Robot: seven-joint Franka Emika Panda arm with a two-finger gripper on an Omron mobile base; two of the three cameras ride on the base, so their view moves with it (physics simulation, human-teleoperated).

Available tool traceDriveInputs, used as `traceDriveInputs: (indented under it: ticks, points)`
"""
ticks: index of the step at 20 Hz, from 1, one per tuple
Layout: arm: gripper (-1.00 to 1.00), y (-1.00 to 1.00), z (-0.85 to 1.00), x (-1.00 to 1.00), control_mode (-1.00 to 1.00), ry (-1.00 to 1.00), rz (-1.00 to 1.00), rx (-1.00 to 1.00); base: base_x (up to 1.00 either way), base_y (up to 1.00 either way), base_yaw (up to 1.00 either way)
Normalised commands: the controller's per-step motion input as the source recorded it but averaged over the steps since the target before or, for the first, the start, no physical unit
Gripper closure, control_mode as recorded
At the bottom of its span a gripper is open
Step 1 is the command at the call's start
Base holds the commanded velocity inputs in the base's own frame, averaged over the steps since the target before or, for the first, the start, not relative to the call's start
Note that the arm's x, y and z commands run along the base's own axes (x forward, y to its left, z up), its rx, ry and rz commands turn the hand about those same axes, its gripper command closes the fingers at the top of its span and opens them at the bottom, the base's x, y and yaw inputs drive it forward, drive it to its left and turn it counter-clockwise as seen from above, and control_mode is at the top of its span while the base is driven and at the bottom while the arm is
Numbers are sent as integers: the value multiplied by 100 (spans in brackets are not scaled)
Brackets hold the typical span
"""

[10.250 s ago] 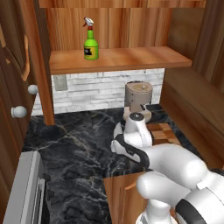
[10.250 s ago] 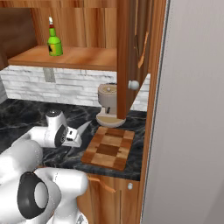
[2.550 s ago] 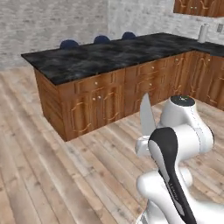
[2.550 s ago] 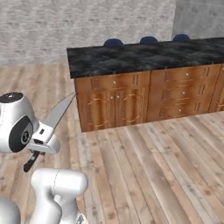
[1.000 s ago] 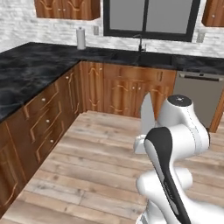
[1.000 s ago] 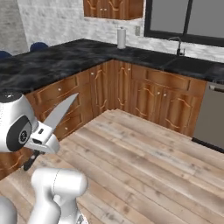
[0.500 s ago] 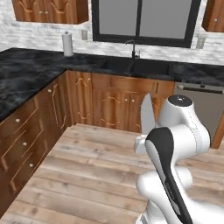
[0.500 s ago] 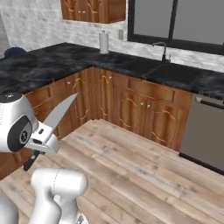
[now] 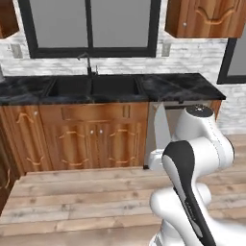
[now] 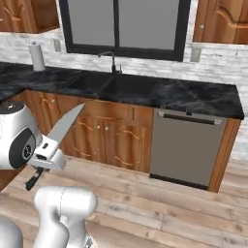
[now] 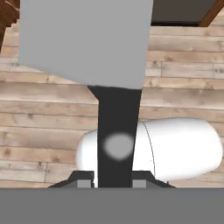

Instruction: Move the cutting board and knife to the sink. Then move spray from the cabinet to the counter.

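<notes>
I'm looking at a kitchen wall with a dark window over a black marble counter (image 10: pixel 193 99), plank floor in front. The knife (image 10: pixel 65 127) is the thing in hand — it sits up in the air at the arm's end, well short of the counter, pale blade slanting up and toward the sink (image 9: pixel 93 87). In the hand view the gripper (image 11: pixel 114 181) is clamped on the dark handle, fingers pinching it from both sides, blade filling the space beyond. I judge the knife light and rigid, but the handle looks smooth, so it could swivel in a two-finger pinch if I swing hard. The handle, near the blade, is the right place to hold. The faucet (image 9: pixel 88 65) stands behind the basin; a steel dishwasher (image 10: pixel 186 147) sits under the counter beside it.
</notes>
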Motion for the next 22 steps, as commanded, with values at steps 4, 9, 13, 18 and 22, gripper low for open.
traceDriveInputs:
  ticks: [4,9,13,18,22]
  points:
    - [100,0,0,0,100,0,0,0,100,39,-59]
    - [100,0,0,0,100,0,0,0,94,89,-43]
    - [100,0,0,0,100,0,0,0,80,75,-11]
    - [100,0,0,0,100,0,0,0,24,48,0]
    - [100,0,0,0,100,0,0,0,2,63,0]
